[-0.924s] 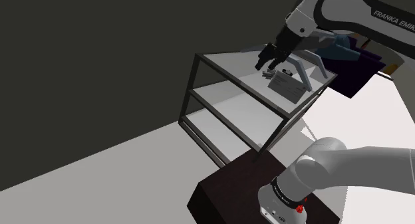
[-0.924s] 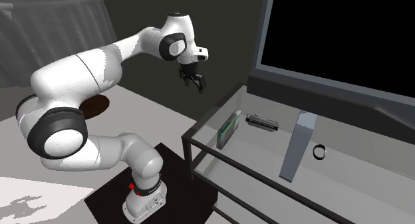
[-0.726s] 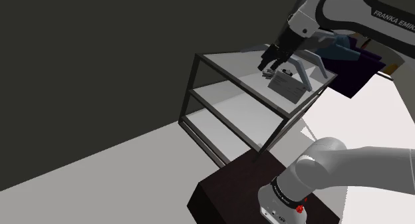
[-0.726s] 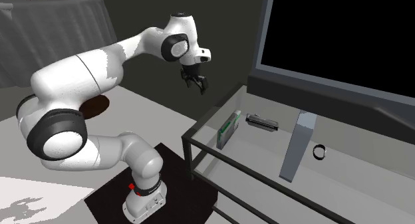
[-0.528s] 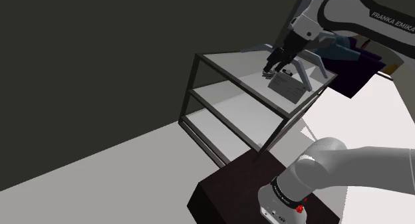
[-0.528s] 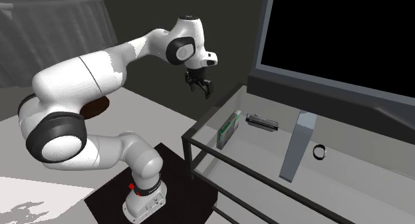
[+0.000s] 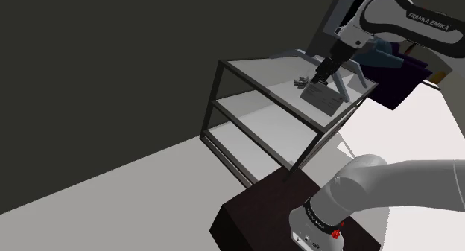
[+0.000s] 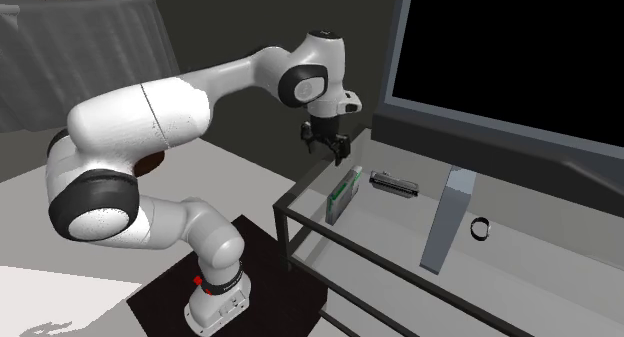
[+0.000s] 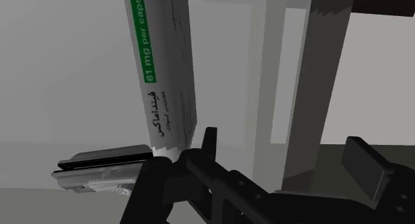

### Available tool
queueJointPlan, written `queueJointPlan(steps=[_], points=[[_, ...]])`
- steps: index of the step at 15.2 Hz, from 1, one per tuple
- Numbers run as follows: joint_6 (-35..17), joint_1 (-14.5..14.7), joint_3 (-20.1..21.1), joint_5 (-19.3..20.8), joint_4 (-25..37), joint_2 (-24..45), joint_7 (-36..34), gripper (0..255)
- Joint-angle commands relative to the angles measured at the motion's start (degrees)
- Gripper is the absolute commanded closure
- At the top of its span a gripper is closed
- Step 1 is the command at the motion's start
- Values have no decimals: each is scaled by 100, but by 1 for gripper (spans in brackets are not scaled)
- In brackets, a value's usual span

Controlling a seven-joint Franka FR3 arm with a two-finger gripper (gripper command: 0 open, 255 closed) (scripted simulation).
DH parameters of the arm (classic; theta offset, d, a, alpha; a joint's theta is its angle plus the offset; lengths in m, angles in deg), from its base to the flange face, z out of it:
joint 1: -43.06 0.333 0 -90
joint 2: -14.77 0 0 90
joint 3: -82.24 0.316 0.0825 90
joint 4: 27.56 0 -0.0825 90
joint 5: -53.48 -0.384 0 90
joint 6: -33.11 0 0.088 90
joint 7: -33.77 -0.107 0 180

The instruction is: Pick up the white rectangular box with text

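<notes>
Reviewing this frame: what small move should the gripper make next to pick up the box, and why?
Probably a small sideways shift, centring the open gripper over the white box with the green stripe before lowering. In the wrist view the box stands on edge beside one finger, outside the gap, so descending now would likely miss or knock it.

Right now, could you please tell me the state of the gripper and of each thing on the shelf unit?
gripper: open, empty, hovering by one end of the box.
white box: standing on its long edge on the top shelf, not held.
dark flat device: lying flat beside the box.
television: upright, screen black.
black ring: standing on its edge near the television's leg.
</notes>
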Motion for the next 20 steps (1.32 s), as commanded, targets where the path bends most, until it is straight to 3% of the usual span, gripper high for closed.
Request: queueJointPlan(steps=[1, 6, 15, 16, 20], points=[[93, -13, -319, 132, 242, 229, 436, 0], [214, 15, -964, 327, 777, 802, 1312, 0], [-345, -72, -1011, 397, 111, 696, 1310, 0], [-407, -80, -1006, 406, 21, 664, 1297, 255], [-481, -33, -879, 359, -50, 683, 1129, 255]])
